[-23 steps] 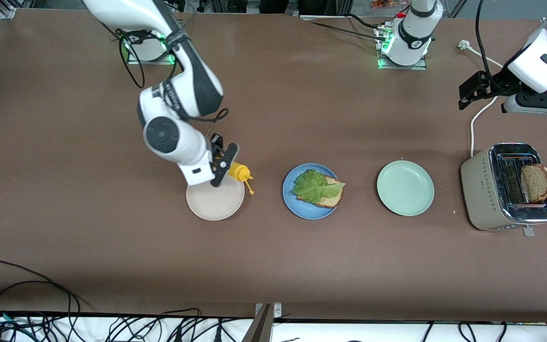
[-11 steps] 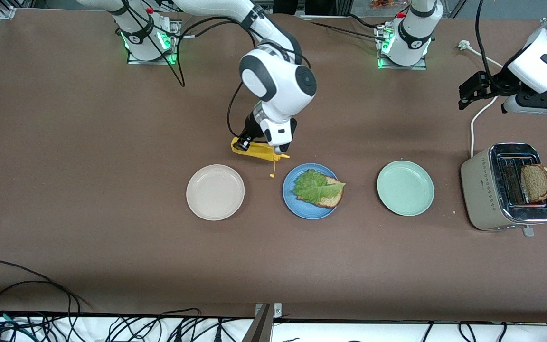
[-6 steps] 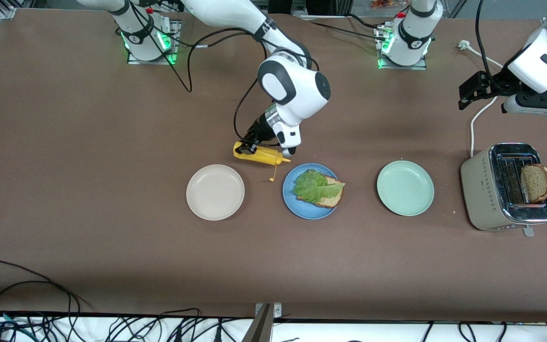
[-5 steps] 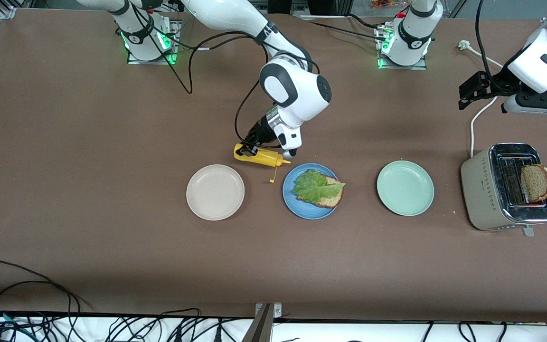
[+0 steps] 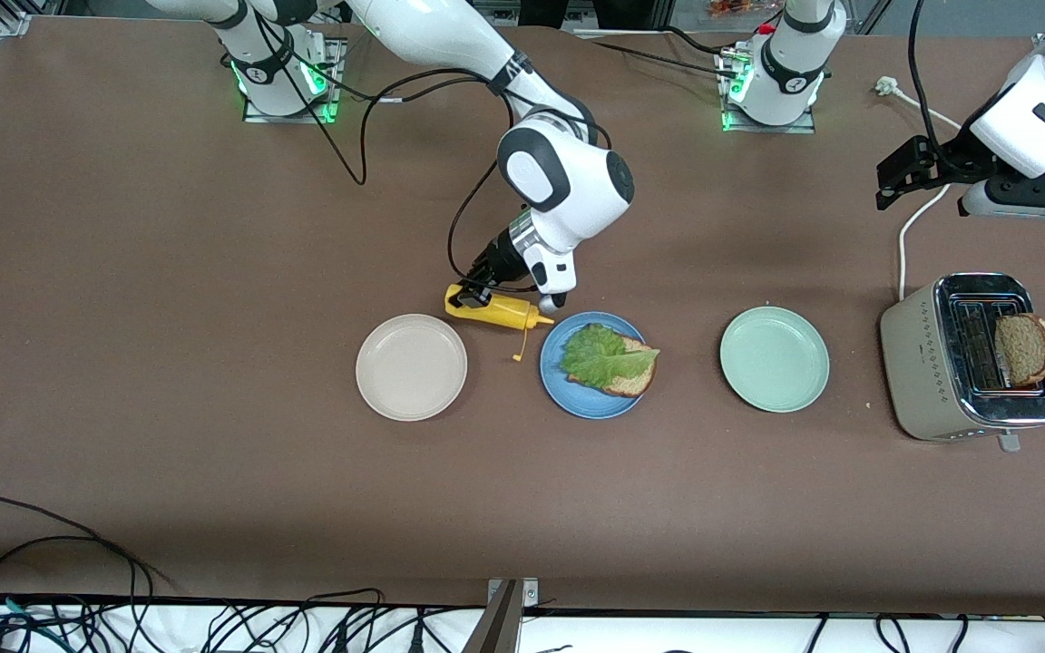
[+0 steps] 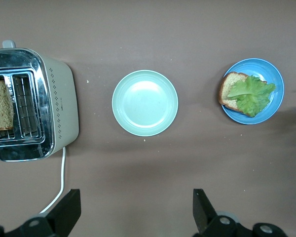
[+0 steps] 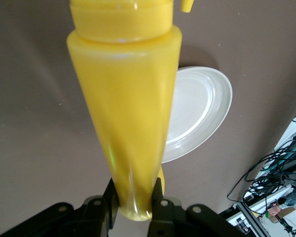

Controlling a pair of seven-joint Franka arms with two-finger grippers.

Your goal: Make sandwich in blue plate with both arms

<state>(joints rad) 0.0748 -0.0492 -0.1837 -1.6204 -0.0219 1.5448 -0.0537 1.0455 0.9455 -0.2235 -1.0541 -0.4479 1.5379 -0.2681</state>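
Glossy yellow tapered squeeze bottle (image 7: 126,98) in right gripper's (image 7: 134,203) clamped fingers.

From my seat, the right wrist view cuts off the yellow bottle (image 7: 126,98) at its cap end, and the bottle covers part of the beige plate (image 7: 202,113). The lettuce (image 5: 606,355) hides most of the bread slice (image 5: 633,379) under it. The left claw (image 6: 135,217) shows only its fingertips — the rest runs off the frame.
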